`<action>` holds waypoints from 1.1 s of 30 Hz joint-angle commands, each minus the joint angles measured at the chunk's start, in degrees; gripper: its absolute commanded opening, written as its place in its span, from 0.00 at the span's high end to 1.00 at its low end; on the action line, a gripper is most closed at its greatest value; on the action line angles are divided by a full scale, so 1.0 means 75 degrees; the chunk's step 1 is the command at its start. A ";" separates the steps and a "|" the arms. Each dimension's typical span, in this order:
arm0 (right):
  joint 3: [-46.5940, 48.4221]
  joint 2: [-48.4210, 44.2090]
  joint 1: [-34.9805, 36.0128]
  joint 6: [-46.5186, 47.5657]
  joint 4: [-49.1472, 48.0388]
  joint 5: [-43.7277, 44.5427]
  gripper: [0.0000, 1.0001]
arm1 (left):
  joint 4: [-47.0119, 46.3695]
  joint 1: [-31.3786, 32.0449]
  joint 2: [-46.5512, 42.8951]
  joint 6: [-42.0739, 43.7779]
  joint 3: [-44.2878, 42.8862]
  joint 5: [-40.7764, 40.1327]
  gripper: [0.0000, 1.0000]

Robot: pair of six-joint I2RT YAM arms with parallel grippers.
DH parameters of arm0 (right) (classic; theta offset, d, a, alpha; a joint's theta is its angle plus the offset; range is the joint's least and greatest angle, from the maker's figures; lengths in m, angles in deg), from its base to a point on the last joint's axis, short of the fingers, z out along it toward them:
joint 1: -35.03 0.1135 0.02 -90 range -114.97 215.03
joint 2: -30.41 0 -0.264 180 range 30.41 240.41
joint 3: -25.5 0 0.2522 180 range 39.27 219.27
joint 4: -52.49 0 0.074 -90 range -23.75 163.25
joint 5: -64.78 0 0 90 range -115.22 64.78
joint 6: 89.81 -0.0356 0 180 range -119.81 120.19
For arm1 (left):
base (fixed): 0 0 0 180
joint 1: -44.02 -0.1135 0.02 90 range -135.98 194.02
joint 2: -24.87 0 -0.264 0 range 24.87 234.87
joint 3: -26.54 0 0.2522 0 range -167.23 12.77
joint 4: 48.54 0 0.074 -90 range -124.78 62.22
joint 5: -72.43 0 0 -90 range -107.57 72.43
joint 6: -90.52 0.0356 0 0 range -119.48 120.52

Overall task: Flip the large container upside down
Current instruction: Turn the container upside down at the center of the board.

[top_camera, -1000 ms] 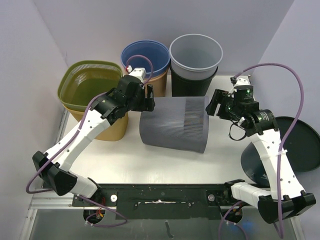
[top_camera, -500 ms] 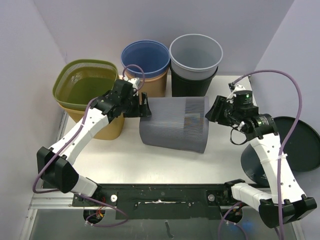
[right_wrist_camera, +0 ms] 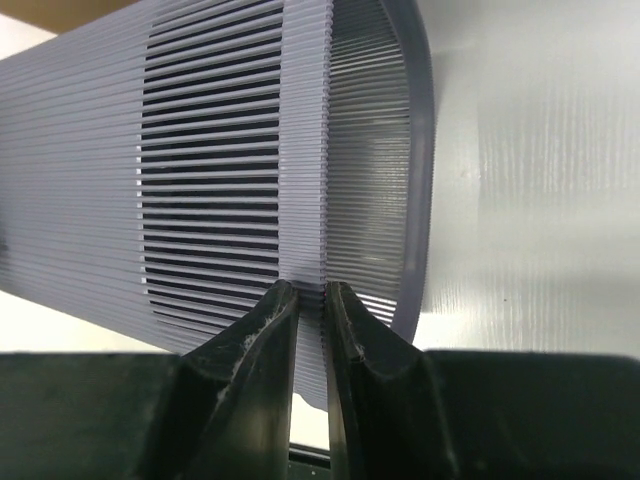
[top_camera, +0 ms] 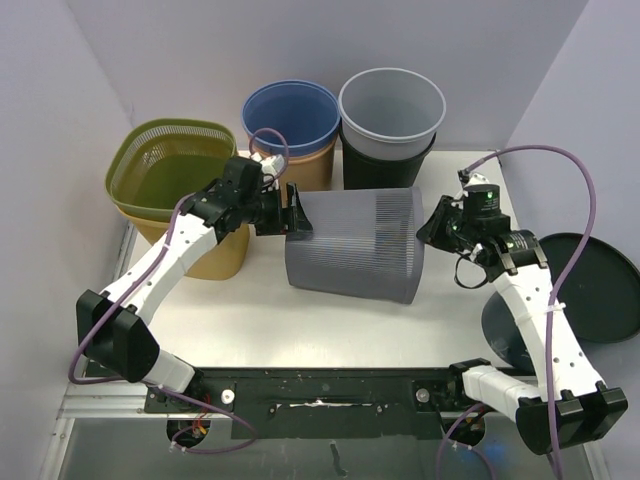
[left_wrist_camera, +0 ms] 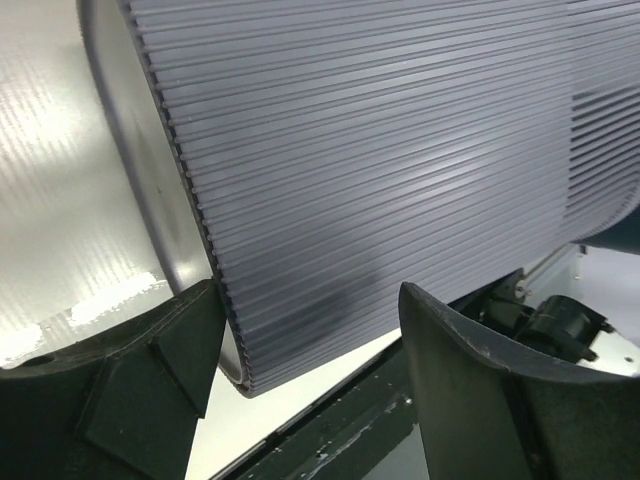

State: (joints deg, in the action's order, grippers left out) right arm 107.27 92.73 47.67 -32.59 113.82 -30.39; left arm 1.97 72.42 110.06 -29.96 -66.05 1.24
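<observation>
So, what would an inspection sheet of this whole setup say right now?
Surface: white table, no spills seen.
Job's things: grey slatted bin lying on its side, mouth toward the right arm.
Clutter: olive basket, blue bin and pale grey bin along the back, each nested in another; dark tub and black round tray at the right.
Grippers: left jaws open, straddling the bin's bottom edge; right jaws pinched on its rim wall.
Cables: purple cables loop off both arms, none caught on the bin.
Surroundings: plain pale walls; nothing else seen.
</observation>
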 commanded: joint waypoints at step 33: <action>0.0233 -0.0239 0.0083 -0.0991 -0.0364 0.0763 0.51 | -0.2805 0.2007 0.1180 -0.1355 -0.3313 0.2672 0.33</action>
State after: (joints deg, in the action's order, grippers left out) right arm 99.30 92.08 47.89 -42.49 106.58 -29.95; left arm -18.42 87.46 118.72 -42.72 -83.73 20.34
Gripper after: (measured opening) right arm 0.399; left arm 0.669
